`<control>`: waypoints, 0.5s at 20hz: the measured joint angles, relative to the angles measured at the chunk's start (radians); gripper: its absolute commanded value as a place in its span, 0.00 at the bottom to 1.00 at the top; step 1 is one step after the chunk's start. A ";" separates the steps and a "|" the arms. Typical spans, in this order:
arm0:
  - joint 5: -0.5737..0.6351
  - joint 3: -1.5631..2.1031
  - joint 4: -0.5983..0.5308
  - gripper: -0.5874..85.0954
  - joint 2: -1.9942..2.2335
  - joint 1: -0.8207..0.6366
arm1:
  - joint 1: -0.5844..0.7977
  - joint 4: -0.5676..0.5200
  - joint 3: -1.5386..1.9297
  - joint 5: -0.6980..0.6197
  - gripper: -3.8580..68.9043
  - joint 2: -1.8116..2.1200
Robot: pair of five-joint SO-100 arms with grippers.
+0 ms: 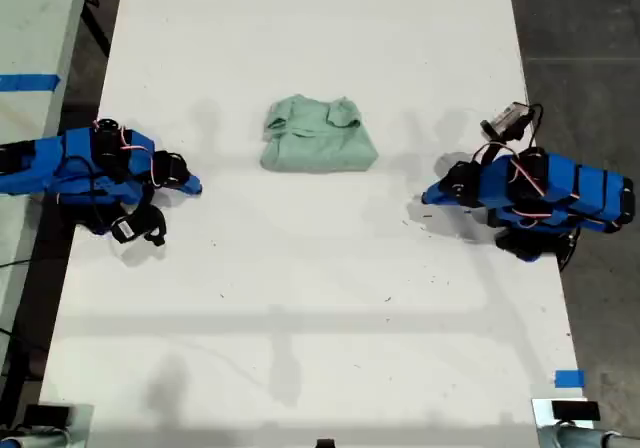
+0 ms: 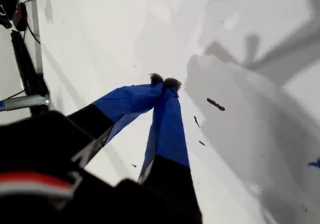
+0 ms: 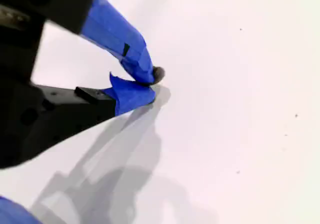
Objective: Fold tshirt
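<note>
tshirt [image 1: 319, 136] sits folded, well clear of both arms; my first gripper [image 2: 165, 81] and second gripper [image 3: 152, 84] are pinched closed, empty.

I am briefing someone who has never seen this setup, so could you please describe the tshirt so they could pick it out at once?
Start with the long white table that fills the exterior view, with a blue arm at each side. The tshirt lies between them, toward the far end of the table. It is a compact folded bundle of pale mint-green cloth, the only soft, green thing on the white surface.
</note>
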 measured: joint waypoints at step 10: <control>0.023 0.003 0.110 0.09 0.124 0.236 | 0.049 0.000 0.002 -0.534 0.06 0.029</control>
